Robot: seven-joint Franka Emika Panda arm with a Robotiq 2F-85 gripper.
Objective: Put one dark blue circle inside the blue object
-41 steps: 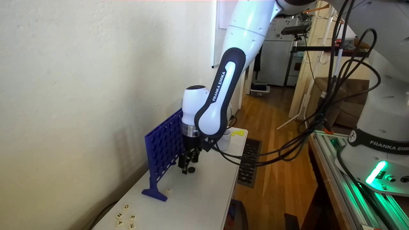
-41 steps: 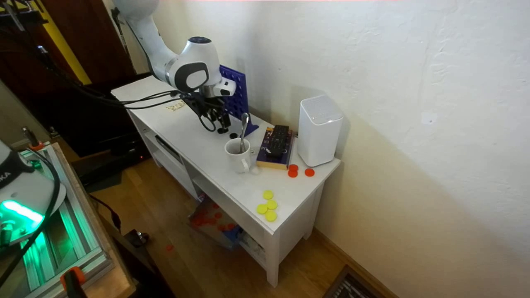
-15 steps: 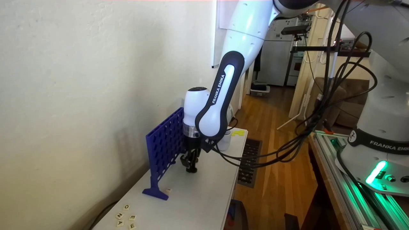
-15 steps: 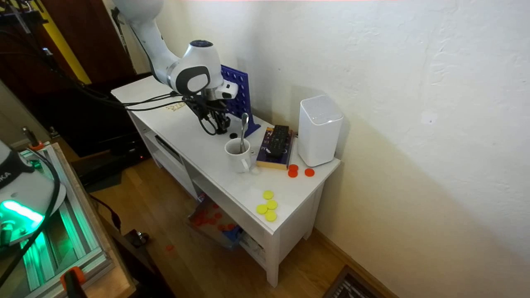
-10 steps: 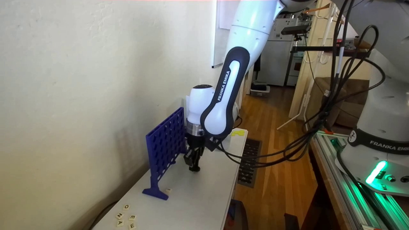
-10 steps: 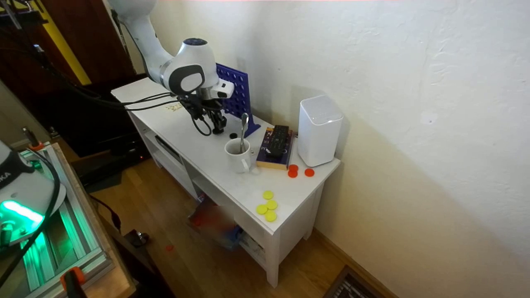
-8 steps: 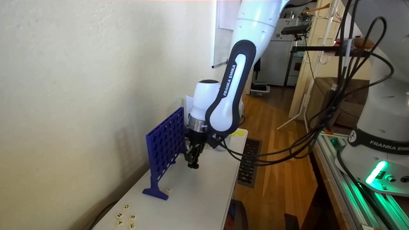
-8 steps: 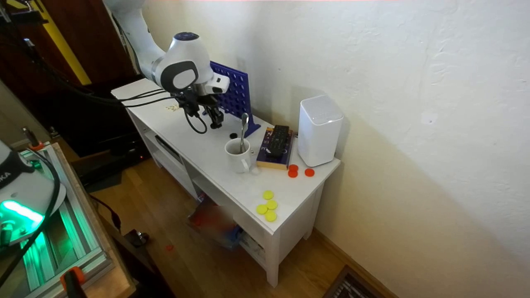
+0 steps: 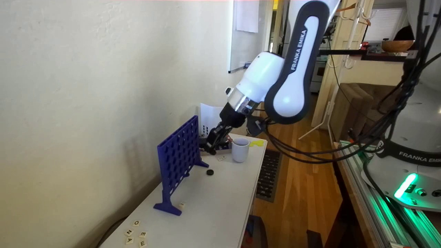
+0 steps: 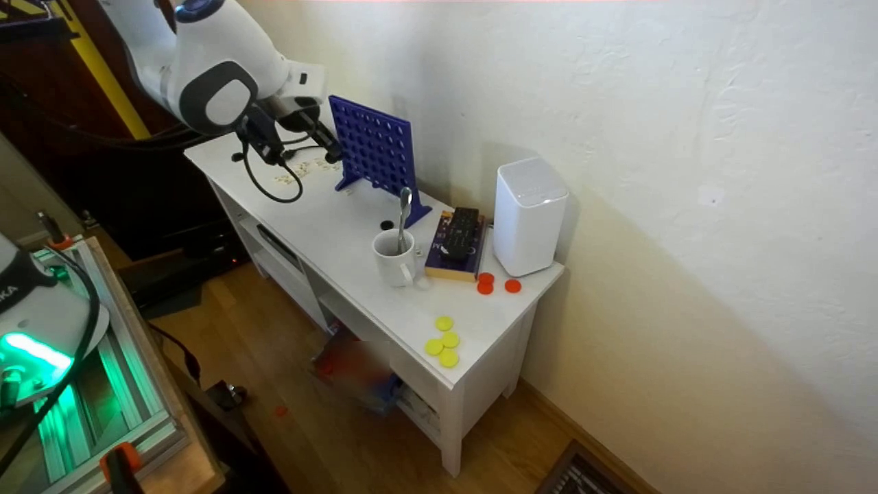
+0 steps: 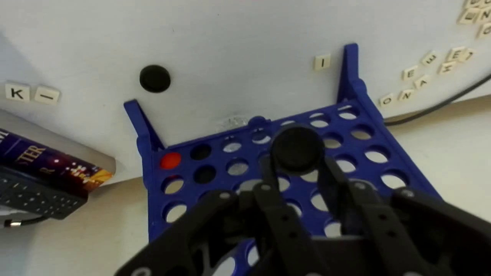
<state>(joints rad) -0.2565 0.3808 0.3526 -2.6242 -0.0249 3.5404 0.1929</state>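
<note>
My gripper (image 11: pixel 298 163) is shut on a dark circle (image 11: pixel 298 147), pinching it by opposite edges with its round face towards the wrist camera. The blue object (image 9: pixel 179 151) stands upright on the table by the wall, and the tilted gripper (image 10: pixel 333 155) is raised in front of it. In the wrist view the panel's blue frame (image 11: pixel 152 191) lies beyond the held circle, apart from it as far as I can tell. Inside the panel sit a red disc (image 11: pixel 170 160) and two dark discs (image 11: pixel 201 152) near one foot. Another dark circle (image 9: pixel 210 172) lies flat on the table.
A white mug (image 10: pixel 394 264) with a spoon stands near the loose circle. Beyond are a book with a remote (image 10: pixel 464 230), a white box (image 10: pixel 528 219), red discs (image 10: pixel 485 283) and yellow discs (image 10: pixel 448 339). Letter tiles (image 9: pixel 136 232) are scattered past the panel's other end.
The gripper has closed on one of the two dark circles on the table, lifted it and tilted. It now hangs higher in front of the panel. The other circle stayed put.
</note>
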